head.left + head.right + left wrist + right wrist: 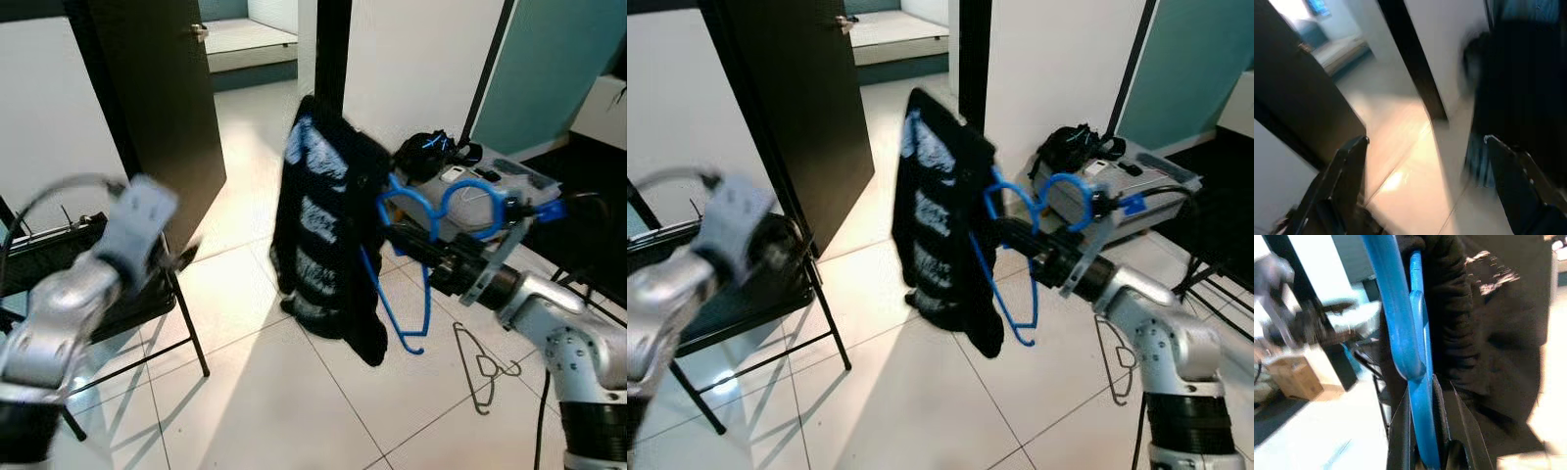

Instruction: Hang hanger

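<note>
Open tiled floor (294,392): free room across the middle, running back through the doorway between the dark door (157,108) and the black post (331,49).

Obstacle, centre: black garment (328,225) hanging from the blue hanger (411,284), clamped in the right tool (416,240), which blocks the way to the post.

Obstacle, left: folding chair (147,294), just beside the door; the left tool (1425,161), fingers spread, is raised above it.

Obstacle, right: grey case (490,191) with a black bag (431,152) against the white wall.

Obstacle, floor right: wire hanger (482,367) lying flat beside the right arm.
</note>
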{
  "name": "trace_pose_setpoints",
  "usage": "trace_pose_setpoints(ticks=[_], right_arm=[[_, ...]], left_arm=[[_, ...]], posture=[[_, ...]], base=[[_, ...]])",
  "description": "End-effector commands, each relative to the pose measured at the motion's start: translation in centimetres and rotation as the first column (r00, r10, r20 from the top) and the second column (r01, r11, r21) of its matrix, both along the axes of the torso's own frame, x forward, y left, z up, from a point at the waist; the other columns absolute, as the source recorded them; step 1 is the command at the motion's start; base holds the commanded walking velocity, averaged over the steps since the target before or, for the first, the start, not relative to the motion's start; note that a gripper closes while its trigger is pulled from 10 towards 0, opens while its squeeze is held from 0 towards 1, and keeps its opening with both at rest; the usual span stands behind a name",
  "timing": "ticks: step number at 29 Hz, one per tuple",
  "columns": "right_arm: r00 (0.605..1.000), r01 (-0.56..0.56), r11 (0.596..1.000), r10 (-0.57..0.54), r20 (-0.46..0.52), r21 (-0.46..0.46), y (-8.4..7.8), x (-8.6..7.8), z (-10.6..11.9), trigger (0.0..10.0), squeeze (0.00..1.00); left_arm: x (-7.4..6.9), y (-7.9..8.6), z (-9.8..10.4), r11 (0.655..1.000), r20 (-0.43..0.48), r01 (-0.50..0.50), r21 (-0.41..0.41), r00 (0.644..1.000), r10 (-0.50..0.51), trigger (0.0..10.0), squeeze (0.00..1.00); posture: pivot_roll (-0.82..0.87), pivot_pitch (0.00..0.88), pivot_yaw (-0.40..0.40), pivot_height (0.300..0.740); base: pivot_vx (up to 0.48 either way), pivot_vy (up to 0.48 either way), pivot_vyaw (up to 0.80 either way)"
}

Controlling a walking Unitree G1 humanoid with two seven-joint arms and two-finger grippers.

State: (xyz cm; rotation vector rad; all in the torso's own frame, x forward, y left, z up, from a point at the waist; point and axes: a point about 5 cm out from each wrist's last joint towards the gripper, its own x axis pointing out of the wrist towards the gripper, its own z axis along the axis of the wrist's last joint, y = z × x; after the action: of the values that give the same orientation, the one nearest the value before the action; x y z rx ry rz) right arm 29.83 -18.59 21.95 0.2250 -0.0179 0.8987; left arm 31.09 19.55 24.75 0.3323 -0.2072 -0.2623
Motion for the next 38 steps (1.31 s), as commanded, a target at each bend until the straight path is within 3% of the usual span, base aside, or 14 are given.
trace_pose_setpoints(ticks=[1, 2, 3, 5, 6, 8, 10, 12, 14, 20, 24, 31, 38], right_arm=[[0.998, -0.003, 1.000, 0.004, 0.066, -0.009, 0.4, -0.1, 0.8, 10.0, 0.00], [0.998, 0.004, 1.000, -0.003, 0.060, -0.021, 0.6, 0.0, 0.5, 10.0, 0.00], [0.998, 0.004, 1.000, -0.003, 0.060, -0.021, 0.6, 0.0, 0.5, 10.0, 0.00], [0.999, 0.018, 0.999, -0.016, 0.051, -0.046, 1.0, 0.3, 0.0, 10.0, 0.00], [0.999, 0.018, 0.999, -0.016, 0.051, -0.046, 1.0, 0.3, 0.0, 10.0, 0.00], [0.998, 0.044, 0.997, -0.041, 0.048, -0.064, 1.4, 0.7, -0.3, 10.0, 0.00], [0.998, 0.044, 0.997, -0.041, 0.048, -0.064, 1.4, 0.7, -0.3, 10.0, 0.00], [0.992, 0.110, 0.993, -0.107, 0.059, -0.048, 1.8, 1.7, -0.2, 10.0, 0.00], [0.989, 0.136, 0.990, -0.133, 0.064, -0.039, 2.0, 2.1, -0.1, 10.0, 0.00], [0.982, 0.173, 0.985, -0.175, 0.077, 0.030, 2.8, 3.1, 0.6, 10.0, 0.00], [0.985, 0.134, 0.989, -0.141, 0.100, 0.069, 3.9, 3.4, 1.2, 10.0, 0.00], [0.989, 0.082, 0.992, -0.092, 0.118, 0.091, 4.3, 3.0, 1.7, 10.0, 0.00], [0.990, 0.011, 0.995, -0.024, 0.136, 0.101, 4.4, 2.1, 2.0, 10.0, 0.00]], left_arm=[[0.1, -1.2, 0.4, 0.993, 0.035, 0.000, -0.120, 0.999, 0.005, 10.0, 0.00], [0.2, -2.8, 0.7, 0.982, 0.071, 0.011, -0.187, 0.997, 0.002, 10.0, 0.00], [0.2, -2.8, 0.7, 0.982, 0.071, 0.011, -0.187, 0.997, 0.002, 10.0, 0.00], [0.3, -4.8, 0.5, 0.968, 0.089, 0.024, -0.249, 0.996, -0.001, 10.0, 0.00], [0.3, -4.8, 0.5, 0.968, 0.089, 0.024, -0.249, 0.996, -0.001, 10.0, 0.00], [0.4, -6.6, -0.4, 0.957, 0.057, 0.031, -0.288, 0.998, -0.015, 10.0, 0.00], [0.4, -6.6, -0.4, 0.957, 0.057, 0.031, -0.288, 0.998, -0.015, 10.0, 0.00], [0.1, -8.2, -1.4, 0.947, 0.014, 0.035, -0.320, 0.999, -0.032, 10.0, 0.00], [0.0, -8.7, -1.6, 0.944, 0.001, 0.031, -0.329, 0.999, -0.032, 10.0, 0.00], [-0.2, -8.8, -1.8, 0.939, -0.014, 0.013, -0.344, 1.000, -0.019, 10.0, 0.00], [-0.2, -8.6, -1.8, 0.935, -0.012, -0.015, -0.354, 1.000, 0.011, 10.0, 0.00], [-0.2, -8.5, -1.8, 0.939, 0.006, -0.036, -0.341, 0.999, 0.040, 10.0, 0.00], [0.1, -8.8, -1.1, 0.943, 0.062, 0.007, -0.334, 0.998, 0.015, 10.0, 0.00]], posture=[[0.01, 0.000, 0.006, 0.740], [0.01, 0.000, 0.005, 0.740], [0.01, 0.000, 0.005, 0.740], [0.01, 0.000, 0.006, 0.740], [0.01, 0.000, 0.006, 0.740], [0.00, 0.000, 0.010, 0.740], [0.00, 0.000, 0.010, 0.740], [0.00, 0.000, 0.014, 0.740], [0.01, 0.000, 0.015, 0.740], [0.01, 0.000, 0.011, 0.740], [0.02, 0.000, 0.007, 0.740], [0.02, 0.000, 0.003, 0.740], [0.01, 0.000, -0.001, 0.740]], base=[[0.000, 0.000, 0.00], [0.000, 0.000, 0.00], [0.000, 0.000, 0.00], [0.000, 0.000, 0.00], [0.000, 0.000, 0.00], [0.000, 0.000, 0.00], [0.000, 0.000, 0.00], [0.000, 0.000, 0.00], [0.000, 0.000, 0.00], [0.000, 0.000, 0.00], [0.000, 0.000, 0.00], [0.000, 0.000, 0.00], [0.000, 0.000, 0.00]])
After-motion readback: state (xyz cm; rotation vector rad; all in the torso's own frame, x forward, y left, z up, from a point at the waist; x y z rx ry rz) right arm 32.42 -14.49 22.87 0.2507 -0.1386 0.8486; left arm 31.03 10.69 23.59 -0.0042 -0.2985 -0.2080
